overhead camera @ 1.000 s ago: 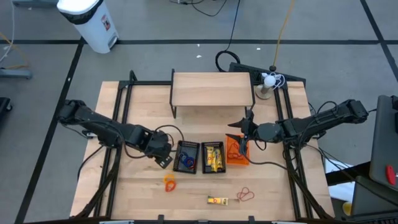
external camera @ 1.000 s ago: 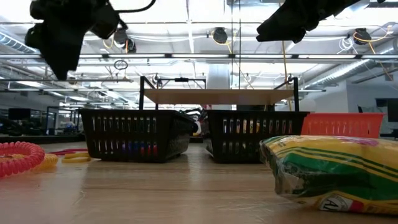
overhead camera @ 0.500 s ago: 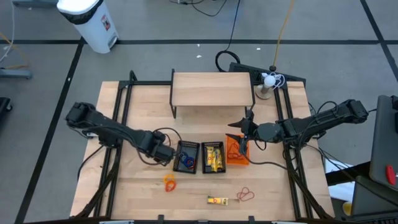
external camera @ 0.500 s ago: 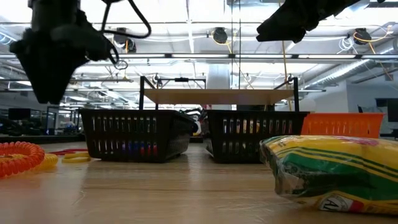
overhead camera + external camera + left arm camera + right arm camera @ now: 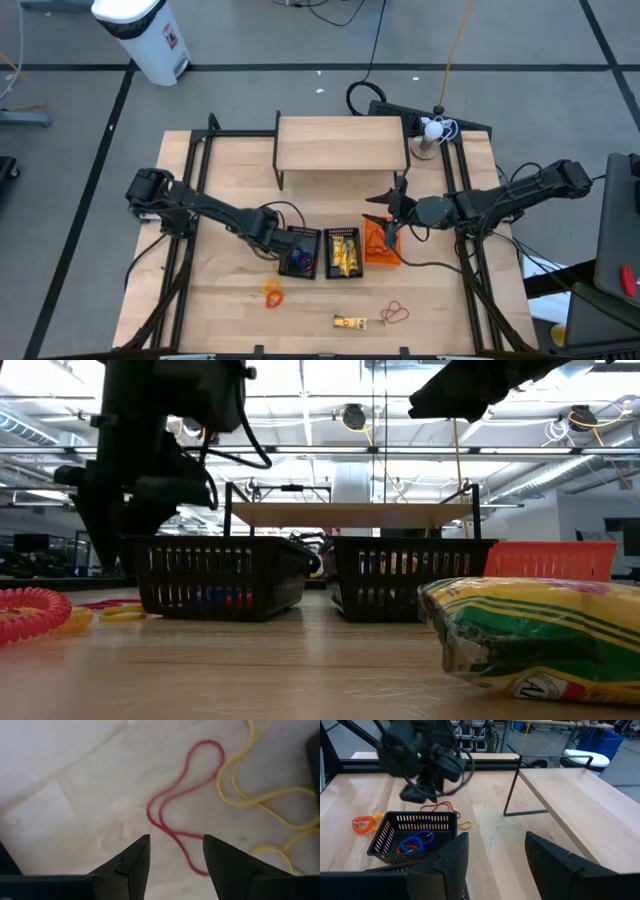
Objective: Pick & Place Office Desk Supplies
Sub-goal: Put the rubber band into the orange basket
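While the left claw (image 5: 172,857) hangs spread just above the red band (image 5: 180,805) on the desk (image 5: 65,785), beside yellow bands (image 5: 260,795): approach step. Next: descend, pinch one strand. Right claw (image 5: 495,855), spread, waits over the baskets (image 5: 412,837).

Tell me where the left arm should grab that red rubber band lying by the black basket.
Probably from straight above, at the narrow waist of the red rubber band, where its two strands run close together. It lies flat on the table, so open jaws should straddle both strands, keeping clear of the yellow bands beside it.
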Controlling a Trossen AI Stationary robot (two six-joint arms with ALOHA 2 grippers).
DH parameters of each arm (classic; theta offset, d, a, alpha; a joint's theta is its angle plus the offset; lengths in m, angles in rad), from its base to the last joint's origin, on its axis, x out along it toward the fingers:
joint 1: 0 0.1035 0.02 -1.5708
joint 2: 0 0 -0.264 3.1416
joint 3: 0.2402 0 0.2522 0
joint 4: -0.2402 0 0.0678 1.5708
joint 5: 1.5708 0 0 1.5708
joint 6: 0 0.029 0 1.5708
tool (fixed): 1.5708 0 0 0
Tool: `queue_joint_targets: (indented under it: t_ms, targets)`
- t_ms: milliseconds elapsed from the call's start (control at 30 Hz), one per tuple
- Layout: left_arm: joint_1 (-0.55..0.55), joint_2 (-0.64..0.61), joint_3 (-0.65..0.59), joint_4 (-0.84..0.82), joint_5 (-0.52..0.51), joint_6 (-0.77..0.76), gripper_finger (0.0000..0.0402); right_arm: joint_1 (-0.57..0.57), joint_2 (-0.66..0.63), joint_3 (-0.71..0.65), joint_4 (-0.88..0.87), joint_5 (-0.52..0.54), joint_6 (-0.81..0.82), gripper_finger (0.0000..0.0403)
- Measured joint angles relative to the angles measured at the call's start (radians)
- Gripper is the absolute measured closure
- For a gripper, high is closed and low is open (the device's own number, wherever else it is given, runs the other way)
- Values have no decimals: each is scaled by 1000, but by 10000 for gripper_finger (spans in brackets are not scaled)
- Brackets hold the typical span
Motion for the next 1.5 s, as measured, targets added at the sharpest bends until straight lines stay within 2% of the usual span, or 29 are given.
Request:
queue_joint_targets:
  t_ms: [367,667,1100,1233,1500]
  targets:
    - [66,7,-74,42,-52,191,217,0,0,0,3,0,-9,220]
    - [105,7,-125,230,8,404,218,0,0,0,7,0,-25,220]
    - [156,7,-125,263,59,563,221,0,0,0,6,-3,-25,220]
    - [166,7,-125,269,69,607,252,0,0,0,6,-3,-25,220]
    - [172,6,-137,313,60,694,361,0,0,0,6,-3,-25,220]
